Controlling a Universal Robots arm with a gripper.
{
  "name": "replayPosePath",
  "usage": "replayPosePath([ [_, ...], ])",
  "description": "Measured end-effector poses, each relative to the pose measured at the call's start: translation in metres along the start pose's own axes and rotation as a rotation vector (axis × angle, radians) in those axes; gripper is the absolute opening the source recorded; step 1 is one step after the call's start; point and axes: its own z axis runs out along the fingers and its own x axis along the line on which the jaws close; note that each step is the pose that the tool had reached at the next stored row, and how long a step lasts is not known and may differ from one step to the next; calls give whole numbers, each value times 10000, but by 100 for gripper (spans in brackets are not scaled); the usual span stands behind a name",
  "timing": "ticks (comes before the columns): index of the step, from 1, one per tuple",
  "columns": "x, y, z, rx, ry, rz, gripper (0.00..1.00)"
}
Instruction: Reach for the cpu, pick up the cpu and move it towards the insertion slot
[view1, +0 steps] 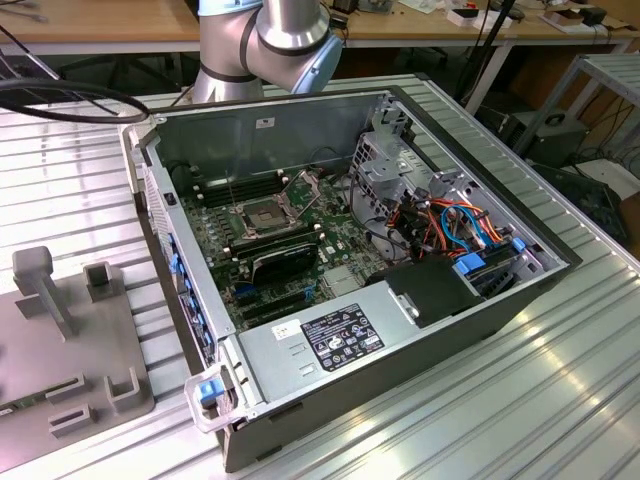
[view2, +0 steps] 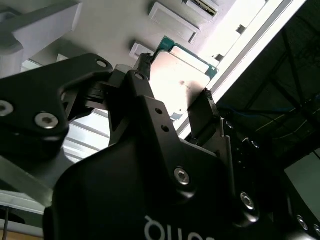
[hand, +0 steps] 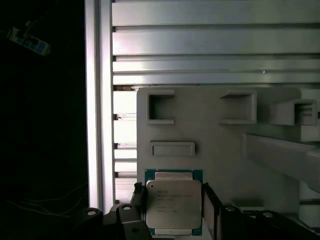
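End effector (view2: 175, 79) grips the cpu (hand: 174, 207) at the edge of the fixture (hand: 225, 145); carrying it to the slot (view1: 258, 215) remains.

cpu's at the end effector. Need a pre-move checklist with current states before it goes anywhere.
1. The cpu sits between the end effector fingers, which meet two opposite edges in both wrist views: ok.
2. cpu square to the fingers, not skewed, in the first wrist view: ok.
3. cpu lifted clear of the grey fixture behind it: cannot tell.
4. insertion slot centre uncovered in the exterior view: ok.
5. computer case open on top, nothing over the slot: ok.
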Motion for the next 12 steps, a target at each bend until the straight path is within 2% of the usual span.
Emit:
replayPosePath([
  [10, 2, -1, -137, 0, 1, 0, 55],
  [12, 3, -2, -192, 0, 1, 0, 55],
])
